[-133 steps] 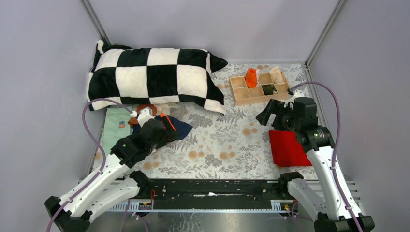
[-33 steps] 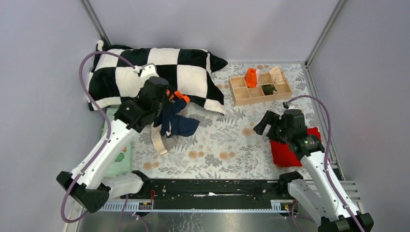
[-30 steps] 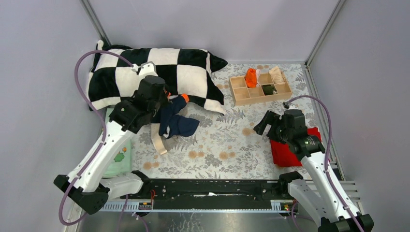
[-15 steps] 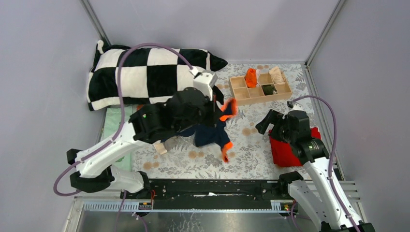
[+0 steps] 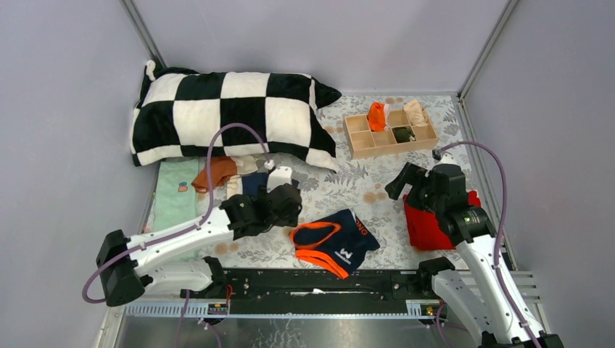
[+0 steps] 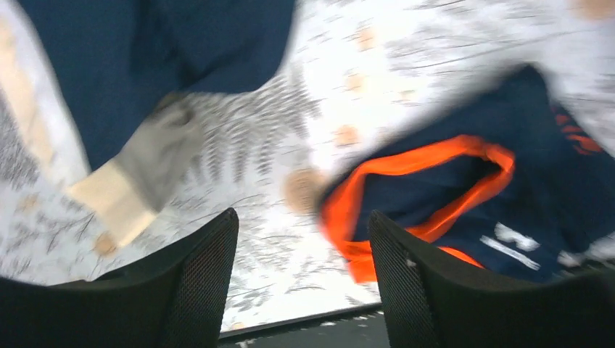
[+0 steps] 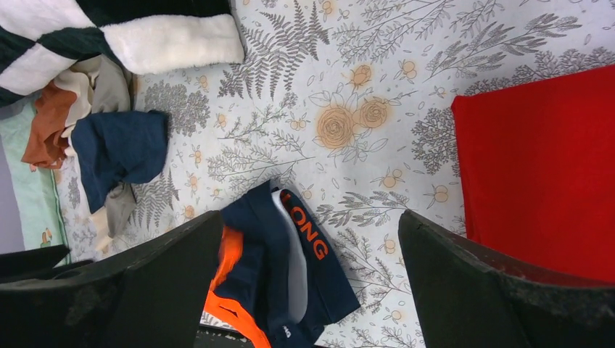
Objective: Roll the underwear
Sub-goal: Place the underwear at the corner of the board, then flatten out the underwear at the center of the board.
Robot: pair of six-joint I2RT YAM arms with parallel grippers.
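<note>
Navy orange-trimmed briefs (image 5: 335, 246) lie crumpled at lower centre of the top view, left gripper (image 6: 301, 228) and right gripper (image 7: 308, 232) both spread and empty: rolling unflattened cloth risks a lopsided, loosening bundle.

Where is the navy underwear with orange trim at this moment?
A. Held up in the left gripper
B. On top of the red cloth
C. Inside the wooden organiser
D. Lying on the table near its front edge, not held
D: the navy underwear lies spread on the table near the front edge, and the left gripper is open with nothing between its fingers.
</note>
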